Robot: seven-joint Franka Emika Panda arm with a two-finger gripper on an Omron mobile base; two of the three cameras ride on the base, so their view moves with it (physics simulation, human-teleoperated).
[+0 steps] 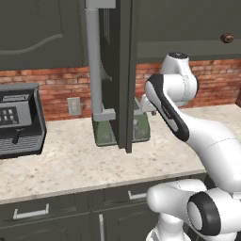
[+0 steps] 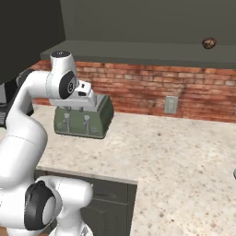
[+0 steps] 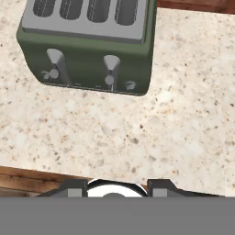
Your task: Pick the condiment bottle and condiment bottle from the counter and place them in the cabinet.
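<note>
My gripper (image 3: 117, 190) points down at the counter just in front of the toaster. Between its two dark fingertips (image 3: 77, 191) shows a round white shape, which is my own base far below; the jaws are open and empty. In the right base view my hand (image 2: 85, 96) hangs above the toaster. In the left base view the hand shows just to the right of the open cabinet door (image 1: 125, 70).
A dark green four-slot toaster (image 3: 87, 46) (image 2: 83, 120) (image 1: 106, 132) stands against the brick wall. A coffee machine (image 1: 19, 123) sits at the far left. The speckled counter (image 2: 175, 152) stretches to the right. The open upper cabinet holds a round brown object.
</note>
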